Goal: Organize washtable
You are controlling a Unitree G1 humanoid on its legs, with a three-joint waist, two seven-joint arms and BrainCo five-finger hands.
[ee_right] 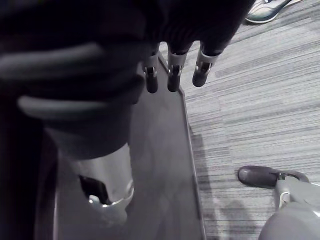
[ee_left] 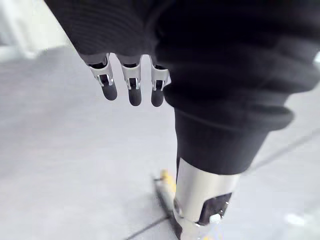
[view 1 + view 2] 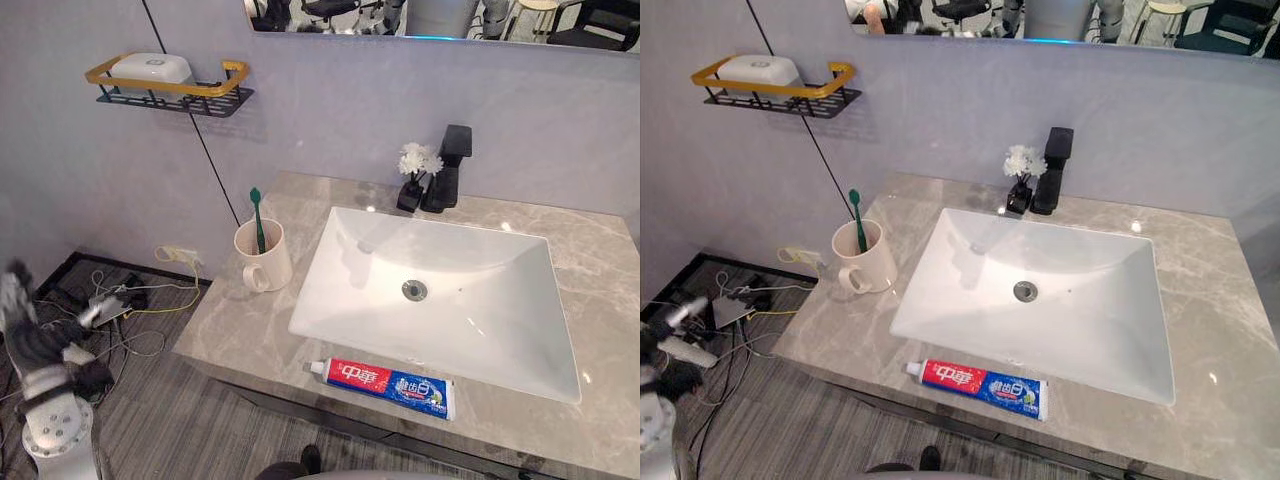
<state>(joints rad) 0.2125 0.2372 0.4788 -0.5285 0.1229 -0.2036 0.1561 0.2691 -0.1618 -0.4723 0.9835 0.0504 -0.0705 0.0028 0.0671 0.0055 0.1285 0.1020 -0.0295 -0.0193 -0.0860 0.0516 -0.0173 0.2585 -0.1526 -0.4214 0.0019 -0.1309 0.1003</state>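
Washtable (image 3: 250, 330) of grey marbled stone stands before us against a pale wall, with a white rectangular basin (image 3: 470, 330) sunk into it. We find the toothpaste tube (image 3: 385, 385) lying flat on the front strip of the counter, just in front of the basin's near rim, its white cap pointing toward our left. Left of the basin stands a cream mug (image 3: 262, 258), upright, its handle turned toward the front, with a green toothbrush (image 3: 258, 215) standing in it, head up. Behind the basin, at the wall, we see a black faucet (image 3: 452, 165), and just beside it on its left a small dark vase (image 3: 410, 195) of white flowers (image 3: 420, 160). On the wall above and to the left hangs a black wire shelf (image 3: 225, 100) with a gold rail, carrying a white soap box (image 3: 152, 67). A mirror (image 3: 440, 15) runs along the wall above the faucet.

Our left hand (image 2: 134, 90) is raised at the left, off the counter's end and well apart from everything on it (over the floor, near a tangle of wires (image 3: 150, 300)). Its own wrist view shows the fingers loose, the thumb apart, nothing between them. Our right hand (image 1: 173, 75) hangs with grey striped carpet (image 1: 250, 100) below it, fingers likewise slack and empty.
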